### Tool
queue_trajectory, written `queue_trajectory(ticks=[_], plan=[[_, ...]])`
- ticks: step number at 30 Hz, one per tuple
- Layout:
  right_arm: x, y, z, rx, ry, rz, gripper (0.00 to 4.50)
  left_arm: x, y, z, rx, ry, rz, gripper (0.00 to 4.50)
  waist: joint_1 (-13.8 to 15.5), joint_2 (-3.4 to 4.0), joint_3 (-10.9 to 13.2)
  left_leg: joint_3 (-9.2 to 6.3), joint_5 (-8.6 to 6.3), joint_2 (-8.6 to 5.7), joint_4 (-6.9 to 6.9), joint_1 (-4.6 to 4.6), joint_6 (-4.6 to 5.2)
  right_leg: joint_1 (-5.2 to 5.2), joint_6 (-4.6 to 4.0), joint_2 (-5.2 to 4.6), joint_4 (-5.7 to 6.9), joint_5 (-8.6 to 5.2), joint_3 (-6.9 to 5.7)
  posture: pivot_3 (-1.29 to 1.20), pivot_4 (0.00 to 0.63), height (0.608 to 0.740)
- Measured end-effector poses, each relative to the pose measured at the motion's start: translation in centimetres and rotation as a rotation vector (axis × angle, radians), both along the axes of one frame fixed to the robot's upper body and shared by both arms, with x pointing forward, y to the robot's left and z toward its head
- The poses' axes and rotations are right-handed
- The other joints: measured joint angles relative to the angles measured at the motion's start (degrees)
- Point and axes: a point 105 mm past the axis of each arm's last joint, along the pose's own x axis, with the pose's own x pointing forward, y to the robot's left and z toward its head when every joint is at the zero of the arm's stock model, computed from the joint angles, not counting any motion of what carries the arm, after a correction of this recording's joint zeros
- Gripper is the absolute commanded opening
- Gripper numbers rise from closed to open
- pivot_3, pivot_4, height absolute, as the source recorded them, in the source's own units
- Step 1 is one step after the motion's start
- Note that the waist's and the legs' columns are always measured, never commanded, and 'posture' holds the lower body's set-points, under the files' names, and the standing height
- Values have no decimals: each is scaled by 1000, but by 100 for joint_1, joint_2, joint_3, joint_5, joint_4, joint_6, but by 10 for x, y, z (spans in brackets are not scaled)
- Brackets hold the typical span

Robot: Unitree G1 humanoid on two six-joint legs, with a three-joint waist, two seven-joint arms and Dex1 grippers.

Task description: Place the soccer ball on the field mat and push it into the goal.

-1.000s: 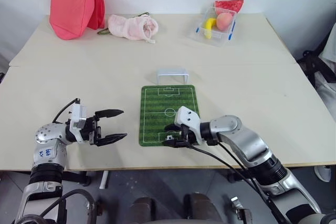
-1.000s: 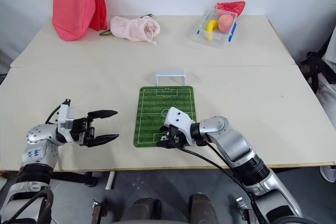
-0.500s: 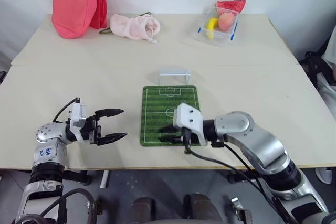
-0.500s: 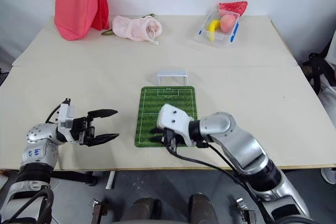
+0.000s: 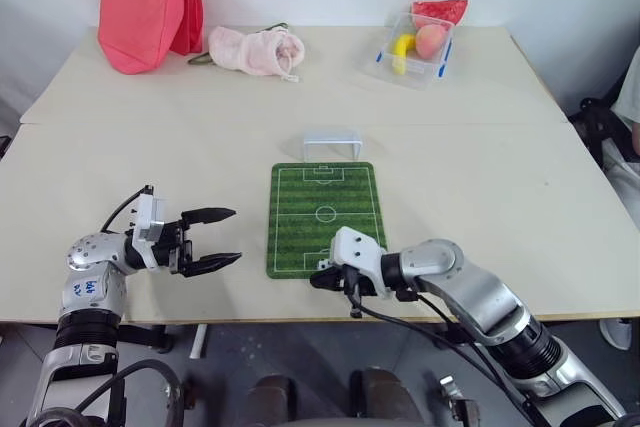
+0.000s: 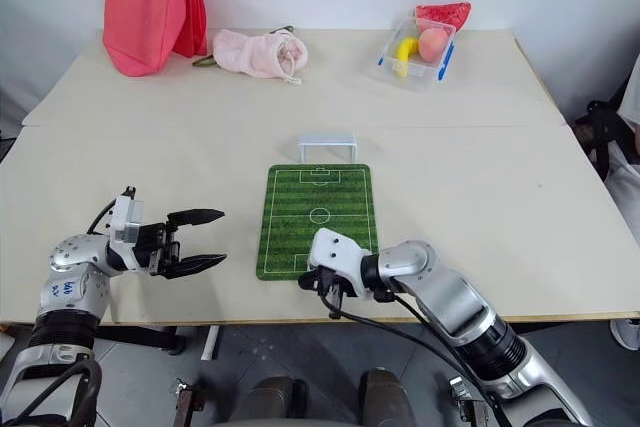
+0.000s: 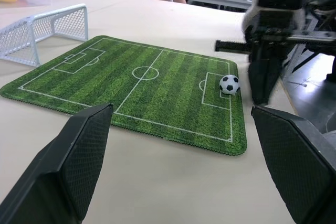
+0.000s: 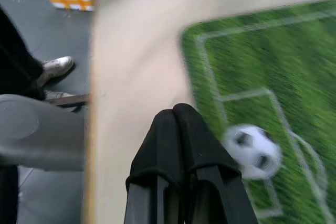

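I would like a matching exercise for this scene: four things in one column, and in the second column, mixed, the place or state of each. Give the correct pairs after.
Column 1
1. soccer ball
2. goal
3. left end effector
4. right end effector

Column 2
A. open, holding nothing
B. shut, empty, beside the ball
C. lying on the field mat, in the penalty box at its near end
D. standing on the table just past the mat's far end

Pairs: 1-C, 2-D, 3-A, 4-B
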Motion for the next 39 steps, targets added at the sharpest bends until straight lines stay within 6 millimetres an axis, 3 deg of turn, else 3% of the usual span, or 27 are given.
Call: queue_trajectory(ticks=[7,11,13,19,24,30,36,37,39], plan=[[65,-32,45,64,-176,-232,47,2,-1,4,1,-18,-2,4500,-6,0,1,0,0,0,-2,0,-1,-2,0,1,2,0,-3,0,150,740],[100,-42,87,199,-302,-401,47,6,-8,7,-12,-48,-16,4500,-11,2,2,0,1,0,-1,-1,-2,-3,0,1,15,0,-9,0,150,740],[103,-49,97,226,-339,-427,47,7,-9,6,-12,-52,-18,4500,-11,1,1,-2,1,1,-6,-1,-1,-3,0,1,21,0,-13,0,150,740],[94,-65,74,190,-293,-444,47,7,-8,2,-15,-44,-6,4500,-3,1,2,-8,-2,-4,-8,-6,3,-2,0,-8,25,0,-36,0,150,740],[76,-95,78,172,-313,-431,47,16,-8,1,-21,-42,57,4500,8,0,4,-12,-2,-5,-4,-9,3,4,0,-9,16,0,-44,0,150,740],[52,-146,55,148,-209,-454,1865,43,5,1,-40,14,274,4500,27,-14,12,-20,-2,-5,0,-9,4,16,1,-8,12,0,-53,0,150,740],[44,-190,53,207,-218,-526,3899,56,15,6,-69,27,387,4500,-1,-15,13,-16,1,-4,0,-8,3,14,2,-7,14,1,-56,0,150,740],[40,-196,55,228,-227,-530,4155,58,16,9,-80,21,397,4500,12,-16,13,-17,2,-3,1,-8,2,15,2,-7,14,1,-57,0,150,740],[35,-206,55,250,-239,-550,4155,60,21,16,-116,12,419,4500,22,-17,13,-17,2,-4,4,-8,3,16,2,-8,14,1,-61,0,150,740]])
